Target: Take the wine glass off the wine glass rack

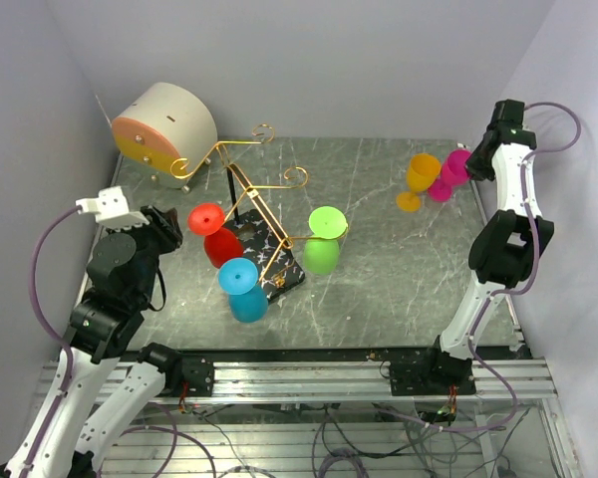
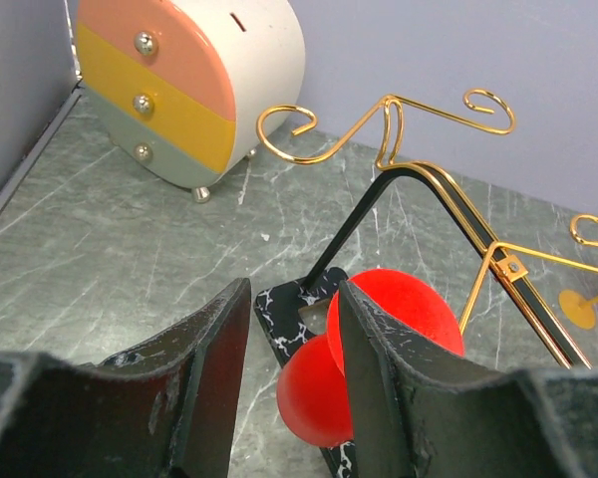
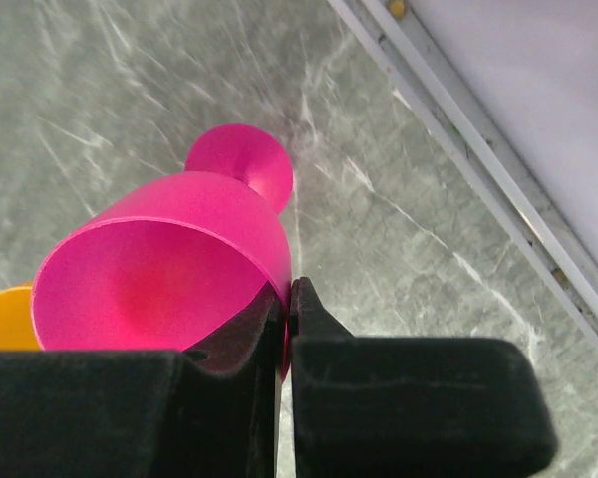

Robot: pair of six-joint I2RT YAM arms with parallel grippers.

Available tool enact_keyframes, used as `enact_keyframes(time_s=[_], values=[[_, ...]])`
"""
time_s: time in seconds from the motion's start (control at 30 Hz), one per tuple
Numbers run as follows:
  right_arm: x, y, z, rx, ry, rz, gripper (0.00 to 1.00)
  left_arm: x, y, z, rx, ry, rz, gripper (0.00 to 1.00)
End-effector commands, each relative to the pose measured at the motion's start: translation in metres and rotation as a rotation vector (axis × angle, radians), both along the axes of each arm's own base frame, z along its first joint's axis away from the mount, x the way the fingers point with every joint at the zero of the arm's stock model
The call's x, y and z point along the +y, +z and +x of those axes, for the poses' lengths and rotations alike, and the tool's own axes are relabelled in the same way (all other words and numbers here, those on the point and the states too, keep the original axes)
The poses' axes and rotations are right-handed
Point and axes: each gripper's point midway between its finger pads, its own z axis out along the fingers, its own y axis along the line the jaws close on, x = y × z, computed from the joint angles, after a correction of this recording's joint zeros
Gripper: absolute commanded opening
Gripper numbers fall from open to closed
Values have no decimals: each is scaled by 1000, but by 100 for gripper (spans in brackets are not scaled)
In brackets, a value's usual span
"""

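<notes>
Rack (image 1: 282, 267) stands mid-table (image 1: 379, 269). Three glasses hang from its gold arms, foot up, bowl down: red wine glass (image 2: 409, 309) on the left side, blue glass (image 1: 243, 291) at the near side, green glass (image 1: 324, 244) on the right. They are inverted, so nothing is in them.

Your left claw (image 2: 294, 289) is released, jaws apart with nothing between them. The red glass sits just beyond, partly hidden by one finger.

Handling, as a judgement: it looks like matt moulded plastic, so light, stiff and unlikely to shatter, though the rounded bowl could slip in hard pads. Take it at the stem just below the foot, or across the bowl, then draw it out along the wire. The thin rack may tip or drag if you pull sideways.

Your right claw (image 3: 289, 289) is clenched on the rim wall of a tilted magenta glass (image 3: 159, 259) at far right, near an orange glass (image 1: 419, 177). The magenta bowl is empty.

Beige drum (image 2: 179, 80): drawers closed, contents unseen.
</notes>
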Motion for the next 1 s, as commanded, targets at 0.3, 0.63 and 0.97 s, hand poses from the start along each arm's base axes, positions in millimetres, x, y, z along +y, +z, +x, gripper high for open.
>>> enact_keyframes(time_s=[0.3,0.63,0.97], values=[[-2,-38,-12,78,-20,4,0,10,-2,-5,-9,48,-10,51],[2,0,-4,-27,-3,4,40,9,-5,-3,5,51,-5,51],[57,142,-19,-413,156,58,41,7,-11,2,32,53,-1,51]])
